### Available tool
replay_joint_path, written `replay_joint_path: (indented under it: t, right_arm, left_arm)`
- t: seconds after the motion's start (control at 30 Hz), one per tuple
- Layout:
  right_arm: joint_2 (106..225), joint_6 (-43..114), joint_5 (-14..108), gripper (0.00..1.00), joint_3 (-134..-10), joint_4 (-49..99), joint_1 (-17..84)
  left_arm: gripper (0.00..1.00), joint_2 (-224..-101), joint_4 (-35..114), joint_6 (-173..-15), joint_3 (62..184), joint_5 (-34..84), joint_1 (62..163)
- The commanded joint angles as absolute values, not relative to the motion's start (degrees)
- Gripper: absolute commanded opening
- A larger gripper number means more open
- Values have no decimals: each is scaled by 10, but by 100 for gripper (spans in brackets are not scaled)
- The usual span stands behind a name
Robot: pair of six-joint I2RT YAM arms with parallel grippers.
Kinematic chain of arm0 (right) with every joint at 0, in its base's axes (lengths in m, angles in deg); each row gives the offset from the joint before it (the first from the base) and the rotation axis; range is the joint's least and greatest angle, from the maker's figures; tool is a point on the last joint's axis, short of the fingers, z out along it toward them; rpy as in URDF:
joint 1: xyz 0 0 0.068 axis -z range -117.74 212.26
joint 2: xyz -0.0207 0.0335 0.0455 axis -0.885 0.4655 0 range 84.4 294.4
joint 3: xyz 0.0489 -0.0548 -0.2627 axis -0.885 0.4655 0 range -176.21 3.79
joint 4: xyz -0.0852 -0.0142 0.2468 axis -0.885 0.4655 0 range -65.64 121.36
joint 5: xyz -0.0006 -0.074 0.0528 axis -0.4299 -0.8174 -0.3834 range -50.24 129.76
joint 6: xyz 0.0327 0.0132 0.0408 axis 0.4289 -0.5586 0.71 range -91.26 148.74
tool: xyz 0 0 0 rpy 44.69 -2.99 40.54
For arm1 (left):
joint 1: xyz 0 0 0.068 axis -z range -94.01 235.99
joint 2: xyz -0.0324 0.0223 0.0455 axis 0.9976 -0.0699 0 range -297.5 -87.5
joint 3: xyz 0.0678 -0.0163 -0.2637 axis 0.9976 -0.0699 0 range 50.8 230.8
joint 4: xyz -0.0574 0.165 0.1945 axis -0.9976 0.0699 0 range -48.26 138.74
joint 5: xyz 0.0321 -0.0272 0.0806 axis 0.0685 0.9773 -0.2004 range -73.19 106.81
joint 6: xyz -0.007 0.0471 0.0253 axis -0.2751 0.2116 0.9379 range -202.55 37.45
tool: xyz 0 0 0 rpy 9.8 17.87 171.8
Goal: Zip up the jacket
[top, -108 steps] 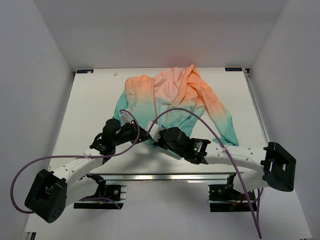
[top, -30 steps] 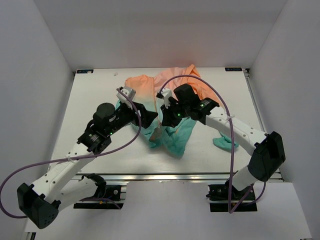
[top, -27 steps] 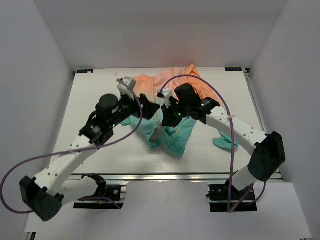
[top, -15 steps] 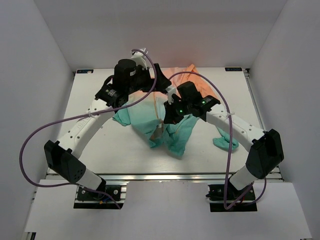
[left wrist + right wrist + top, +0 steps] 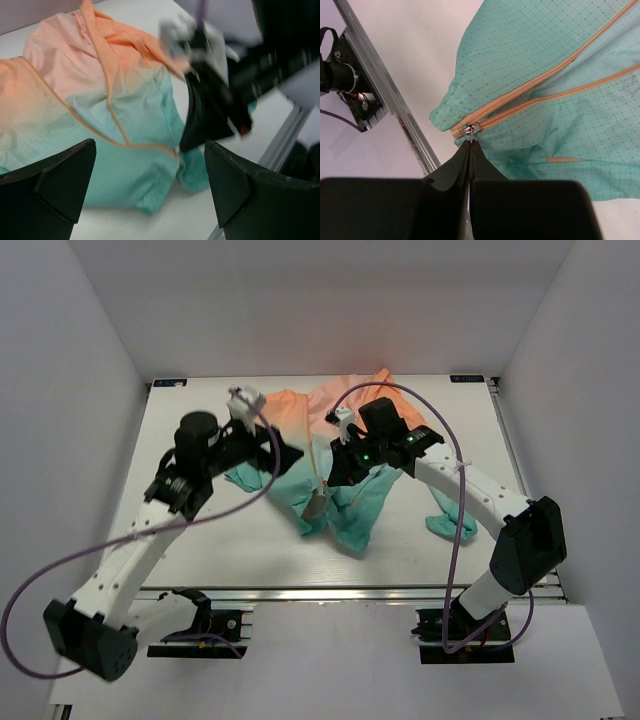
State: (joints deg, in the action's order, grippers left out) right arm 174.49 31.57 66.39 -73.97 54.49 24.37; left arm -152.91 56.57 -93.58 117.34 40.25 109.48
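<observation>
Barely started: right gripper (image 5: 470, 150) clamps the zipper pull (image 5: 469, 131) at the jacket (image 5: 520, 45) hem, tracks (image 5: 559, 64) beyond its tips unjoined; left gripper (image 5: 150, 175) wide, empty.

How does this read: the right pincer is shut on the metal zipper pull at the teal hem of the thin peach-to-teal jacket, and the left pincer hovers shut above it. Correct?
Only the left pincer is wrong: it is open, not shut; the left wrist view shows it spread wide above the thin peach-to-teal jacket. The right pincer is shut on the metal zipper pull.
</observation>
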Motion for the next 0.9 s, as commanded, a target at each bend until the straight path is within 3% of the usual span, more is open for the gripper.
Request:
replay_joint_path:
  t: [0.0,0.1,0.2,0.73,0.87]
  right_arm:
    - [1747,321,694,0,-783,583,253]
    - [1769,316,685,0,-819,632,260]
    - [1789,325,689,0,-848,660,264]
    - [1834,354,757,0,-928,721,264]
    - [1837,355,761,0,-925,718,264]
  left_arm:
    - [98,-1426,518,-792,1069,464,1109]
    - [98,-1377,538,-736,1028,520,1124]
    - [98,-1369,523,-724,995,472,1158]
    - [96,-1499,497,-647,994,285,1251]
    - [88,-1545,509,-634,1016,274,1267]
